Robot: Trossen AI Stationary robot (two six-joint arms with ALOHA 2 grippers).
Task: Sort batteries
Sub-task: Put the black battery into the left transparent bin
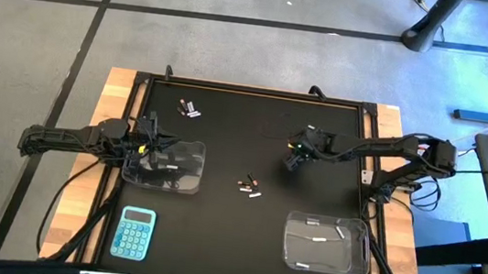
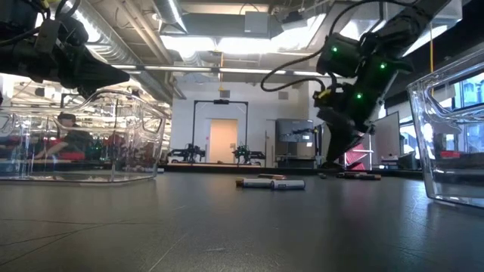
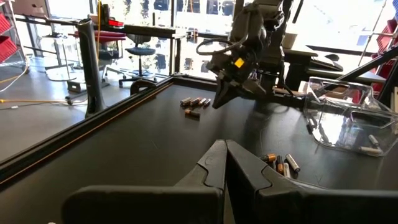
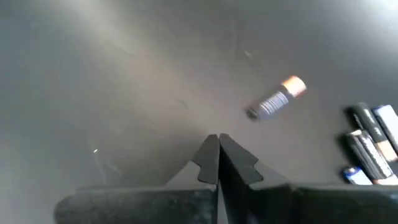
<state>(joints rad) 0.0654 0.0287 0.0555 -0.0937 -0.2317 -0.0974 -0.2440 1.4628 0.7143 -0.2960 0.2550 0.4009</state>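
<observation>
Black matting covers the table [image 1: 214,235]. From above, the right gripper [image 1: 295,158] hangs beside the middle batteries [image 1: 249,188]; the left gripper [image 1: 152,150] waits over a tub [image 1: 185,186]. Low view: those batteries [image 2: 272,182] lie flat before a bright workshop. Left wrist: fingers [image 3: 214,165] pressed together, empty. Right wrist: fingers [image 4: 208,157] shut on nothing; a loose battery [image 4: 276,98] lies just ahead, slanted across their line, so the right arm is nearer.
</observation>
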